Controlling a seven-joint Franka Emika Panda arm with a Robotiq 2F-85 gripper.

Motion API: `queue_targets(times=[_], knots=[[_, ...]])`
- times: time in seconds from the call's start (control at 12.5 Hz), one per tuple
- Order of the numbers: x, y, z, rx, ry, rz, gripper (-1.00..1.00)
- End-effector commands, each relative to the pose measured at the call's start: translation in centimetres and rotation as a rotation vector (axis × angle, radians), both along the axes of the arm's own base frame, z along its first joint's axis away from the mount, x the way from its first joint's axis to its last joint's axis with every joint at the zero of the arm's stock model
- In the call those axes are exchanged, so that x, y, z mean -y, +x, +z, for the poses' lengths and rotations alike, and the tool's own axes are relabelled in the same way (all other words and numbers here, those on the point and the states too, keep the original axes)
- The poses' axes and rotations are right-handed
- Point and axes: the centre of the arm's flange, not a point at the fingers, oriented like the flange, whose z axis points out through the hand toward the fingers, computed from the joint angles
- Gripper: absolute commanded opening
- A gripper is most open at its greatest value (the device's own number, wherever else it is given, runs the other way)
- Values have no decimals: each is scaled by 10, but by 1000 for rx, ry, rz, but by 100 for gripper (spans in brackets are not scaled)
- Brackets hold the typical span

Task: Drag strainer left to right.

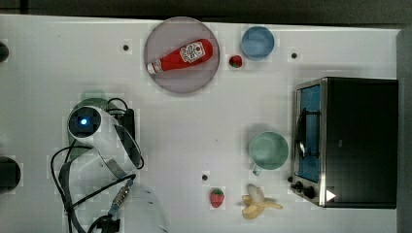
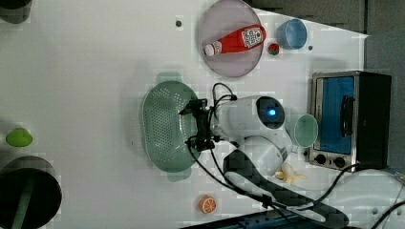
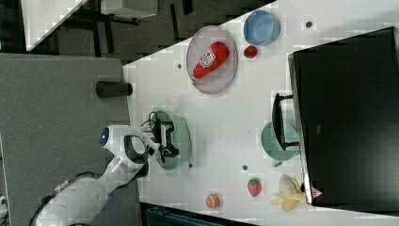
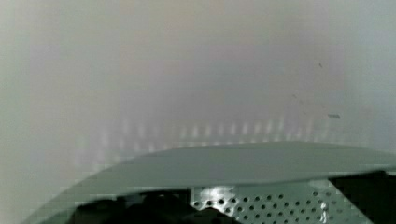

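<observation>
We judge the mint-green strainer (image 2: pixel 167 125), lying on the white table (image 2: pixel 86 71) toward the left view's left, light, stiff and apt to slide, best hooked by its broad rim, over which our gripper (image 2: pixel 195 125) hangs wide open, holding nothing.

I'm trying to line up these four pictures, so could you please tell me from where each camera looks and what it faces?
Top view: overhead, facing down on the table; arm covers most of the strainer.
Left view: high, angled down; the end effector is open over the strainer's rim.
Right view: high, looking down, scene turned sideways; arm and base show.
Wrist view: close on the strainer's rim.
Shared: the top, left and right views all show the ketchup bottle.
</observation>
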Motion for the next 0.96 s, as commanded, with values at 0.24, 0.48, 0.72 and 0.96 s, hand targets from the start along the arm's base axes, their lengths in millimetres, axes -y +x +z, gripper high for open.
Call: queue_targets(times=[0.24,0.48,0.72,0.96], knots=[[62,10,15,29,-52,-106,100],[103,10,16,38,-75,-134,100],[143,11,14,37,-88,-79,100],[180,8,10,29,-105,-83,100]])
